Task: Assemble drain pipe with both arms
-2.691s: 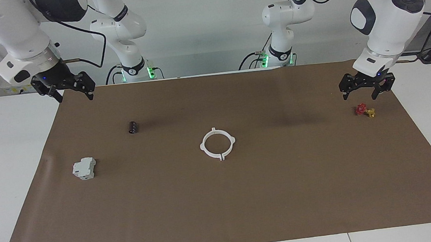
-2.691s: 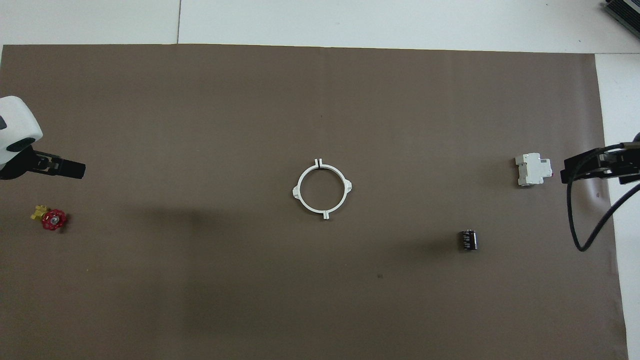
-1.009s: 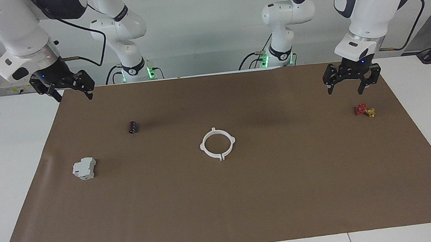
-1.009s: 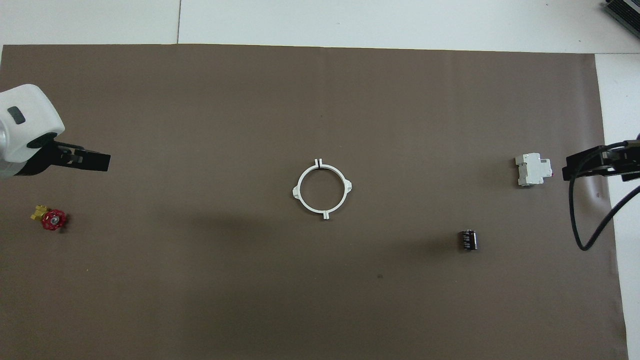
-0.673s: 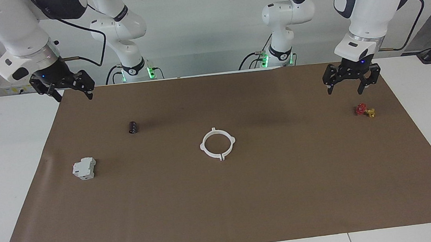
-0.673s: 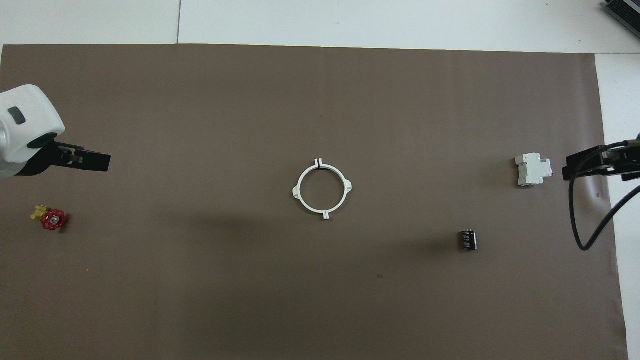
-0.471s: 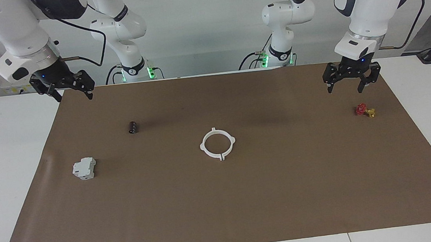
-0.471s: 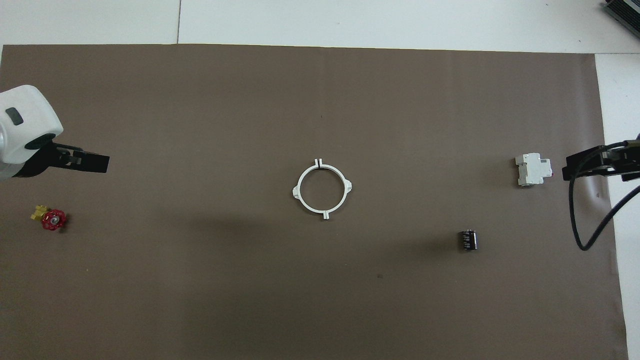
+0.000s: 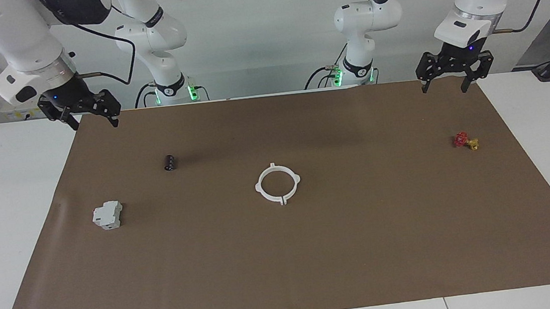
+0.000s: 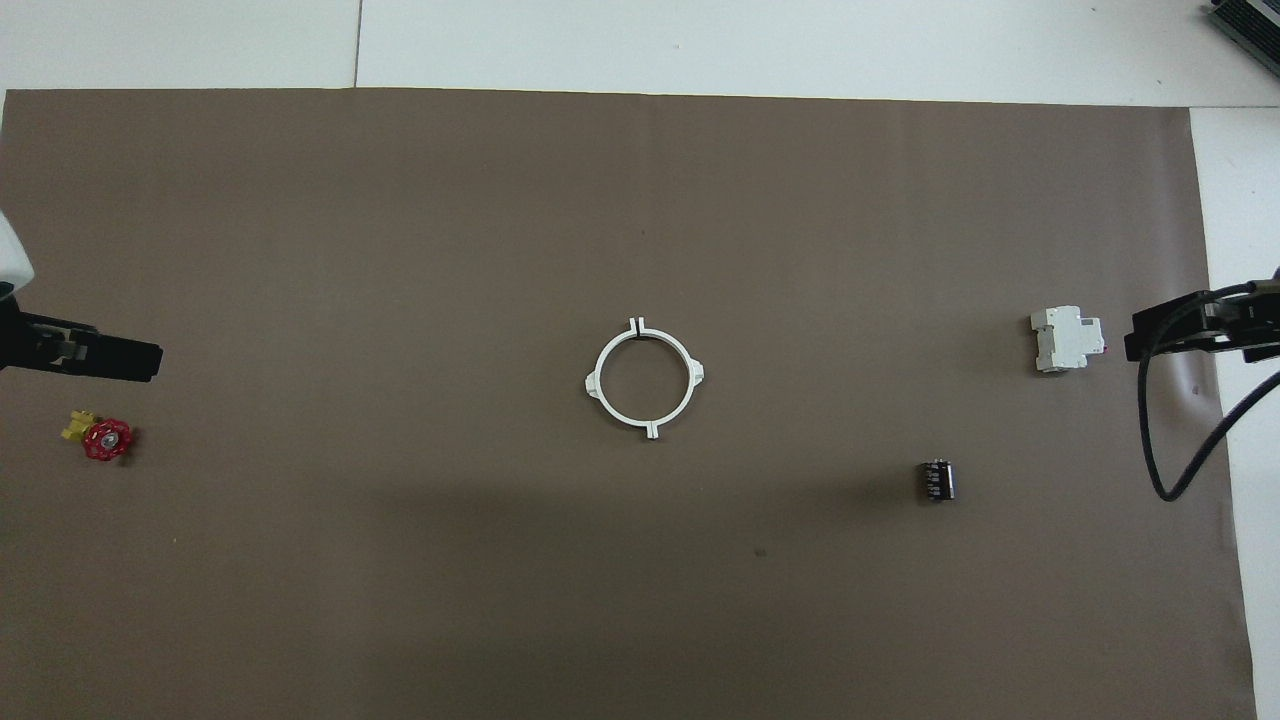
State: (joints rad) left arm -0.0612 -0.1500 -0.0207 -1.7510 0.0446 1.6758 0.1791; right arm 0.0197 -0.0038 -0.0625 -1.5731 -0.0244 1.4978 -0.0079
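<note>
The drain pipe [image 9: 282,200] [image 10: 650,429] lies flat in the middle of the brown mat as one white ring, its two half-rings set end to end. A thin gap shows between the end tabs on the side farther from the robots. My left gripper [image 9: 444,88] [image 10: 100,357] hangs open and empty in the air over the mat's edge at the left arm's end. My right gripper [image 9: 94,122] [image 10: 1190,335] also stands open and empty, raised over the mat's edge at the right arm's end. Neither gripper touches the ring.
A grey-white blocky box [image 9: 107,214] [image 10: 1066,339] and a small black cylinder [image 9: 169,162] [image 10: 936,479] lie toward the right arm's end. A small red and yellow valve [image 9: 465,140] [image 10: 102,437] lies toward the left arm's end. The brown mat [image 9: 364,242] covers most of the white table.
My left gripper has risen and drawn back from above the valve area to the mat's edge by the robots. The right arm, the ring and the other things have not moved.
</note>
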